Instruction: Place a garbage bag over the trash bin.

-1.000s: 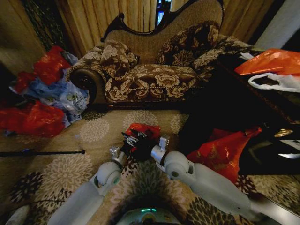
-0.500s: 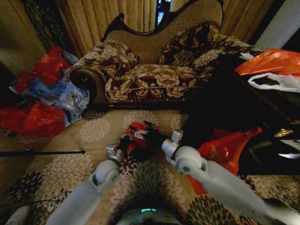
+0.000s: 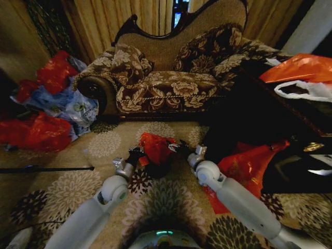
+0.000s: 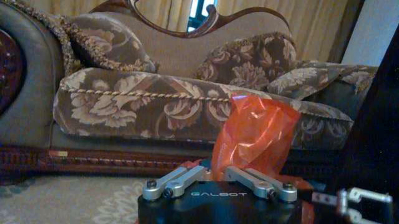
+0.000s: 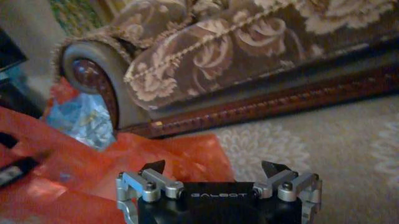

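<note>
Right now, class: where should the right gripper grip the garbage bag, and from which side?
Probably its loose edge, approached from the robot's right: the garbage bag stands bunched over the trash bin, the left gripper pinching its other side.

A floral sofa (image 3: 166, 78) stands at twelve o'clock; stuffed red bags (image 3: 39, 129) and a blue bag (image 3: 70, 104) lie at ten o'clock.

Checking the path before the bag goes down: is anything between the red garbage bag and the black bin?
Nothing visible. In the head view the garbage bag hangs directly over the trash bin, with the left gripper shut on its one side and the open right gripper at the other. Only carpet surrounds the bin.
</note>
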### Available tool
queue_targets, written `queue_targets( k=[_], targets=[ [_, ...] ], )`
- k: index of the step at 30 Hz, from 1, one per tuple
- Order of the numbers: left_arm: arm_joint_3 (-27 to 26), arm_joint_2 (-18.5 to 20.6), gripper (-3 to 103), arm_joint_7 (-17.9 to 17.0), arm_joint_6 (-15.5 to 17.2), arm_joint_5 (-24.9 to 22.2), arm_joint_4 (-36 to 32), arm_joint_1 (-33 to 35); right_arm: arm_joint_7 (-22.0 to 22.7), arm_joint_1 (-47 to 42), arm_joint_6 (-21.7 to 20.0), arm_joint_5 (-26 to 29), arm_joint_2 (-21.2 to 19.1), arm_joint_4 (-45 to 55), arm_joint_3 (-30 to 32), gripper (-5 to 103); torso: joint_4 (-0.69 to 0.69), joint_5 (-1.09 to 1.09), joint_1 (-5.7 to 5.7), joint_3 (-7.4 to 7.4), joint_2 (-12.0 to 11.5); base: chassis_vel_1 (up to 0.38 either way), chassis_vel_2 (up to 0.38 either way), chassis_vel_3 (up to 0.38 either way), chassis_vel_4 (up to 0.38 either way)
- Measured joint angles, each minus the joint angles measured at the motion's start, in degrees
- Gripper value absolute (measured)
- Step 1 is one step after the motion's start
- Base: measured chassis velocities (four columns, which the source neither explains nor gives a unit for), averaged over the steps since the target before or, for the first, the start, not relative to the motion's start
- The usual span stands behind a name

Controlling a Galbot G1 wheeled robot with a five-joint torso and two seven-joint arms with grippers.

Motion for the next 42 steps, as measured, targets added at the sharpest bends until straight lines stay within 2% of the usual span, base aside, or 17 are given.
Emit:
queue_targets(
  k=[11,12,14,17,19,22,23,25,26,28,29,32,33,36,39,42],
  targets=[
    [-0.71,0.36,0,-0.03,-0.06,-0.36,-1.20,0.46,0.90,2.93,1.53,0.42,3.30,-5.78,-2.64,100,0.00,0.01,0.00,0.00,0.00,0.000,0.000,0.000,0.000],
    [-0.80,0.44,0,-0.02,-0.06,-0.47,-1.33,0.45,1.14,3.21,1.63,0.92,3.68,-5.92,-2.97,103,0.00,0.00,0.00,0.00,0.00,0.000,0.000,0.000,0.000],
    [-0.95,0.55,0,-0.02,-0.06,-0.69,-1.46,0.41,1.35,3.42,1.74,1.35,4.02,-6.05,-3.33,100,0.01,0.00,0.00,0.00,0.00,0.000,0.000,0.000,0.000],
    [-1.54,0.97,0,-0.02,-0.06,-1.23,-1.79,0.20,0.66,3.58,2.52,1.67,4.64,-6.79,-4.42,89,0.00,0.01,0.00,0.00,0.00,0.000,0.000,0.000,0.000],
    [-1.73,1.09,0,-0.02,-0.06,-1.38,-1.86,0.15,-0.09,3.53,2.91,1.64,4.84,-7.26,-4.53,89,0.00,0.01,0.00,0.00,0.00,0.000,0.000,0.000,0.000],
    [-1.81,1.19,0,0.03,-0.06,-1.68,-1.60,-0.48,-1.80,3.32,4.10,1.26,5.42,-8.56,-3.98,73,0.01,0.02,0.00,0.00,0.00,0.000,0.000,0.000,0.000],
    [-1.81,1.19,0,0.03,-0.06,-1.68,-1.60,-0.48,-1.80,3.32,4.10,1.26,5.42,-8.56,-3.98,73,0.01,0.02,0.00,0.00,0.00,0.000,0.000,0.000,0.000],
    [-1.39,1.08,0,0.05,-0.06,-1.94,-1.11,-1.47,-1.68,3.31,4.73,1.36,5.29,-8.35,-3.24,62,0.00,0.01,0.01,0.00,0.00,0.000,0.000,0.000,0.000],
    [-1.39,1.08,0,0.05,-0.06,-1.94,-1.11,-1.47,-1.68,3.31,4.73,1.36,5.29,-8.35,-3.24,62,0.00,0.01,0.01,0.00,0.00,0.000,0.000,0.000,0.000],
    [-0.90,0.82,0,0.06,-0.05,-2.21,-0.81,-2.33,-1.37,3.49,5.03,1.82,4.64,-7.18,-2.68,51,-0.01,0.01,0.00,0.00,0.00,0.000,0.000,0.000,0.000],
    [-0.90,0.82,0,0.06,-0.05,-2.21,-0.81,-2.33,-1.37,3.49,5.03,1.82,4.64,-7.18,-2.68,51,-0.01,0.01,0.00,0.00,0.00,0.000,0.000,0.000,0.000],
    [-0.27,0.44,0,0.09,0.01,-2.28,-0.45,-2.60,-1.32,3.57,5.10,1.94,4.18,-6.50,-2.20,35,0.00,0.01,0.00,0.00,0.00,0.000,0.000,0.000,0.000],
    [-0.27,0.44,0,0.09,0.01,-2.28,-0.45,-2.60,-1.32,3.57,5.10,1.94,4.18,-6.50,-2.20,35,0.00,0.01,0.00,0.00,0.00,0.000,0.000,0.000,0.000],
    [-0.23,0.66,0,0.09,0.05,-2.34,-0.39,-2.56,-1.16,2.99,4.84,1.56,4.70,-7.18,-1.45,19,0.00,0.01,0.00,0.00,0.00,0.000,0.000,0.000,0.000],
    [-0.37,1.02,0,0.09,0.07,-2.54,-0.33,-2.81,-0.87,2.39,4.81,1.25,4.91,-7.36,-0.58,13,0.00,0.02,0.00,0.00,0.00,0.000,0.000,0.000,0.000],
    [-0.49,1.15,0,0.06,0.09,-2.71,-0.26,-2.99,-0.49,2.12,4.81,1.24,4.62,-6.45,0.06,3,0.00,0.03,0.00,0.00,0.00,0.000,0.000,0.000,0.000]
  ],
)
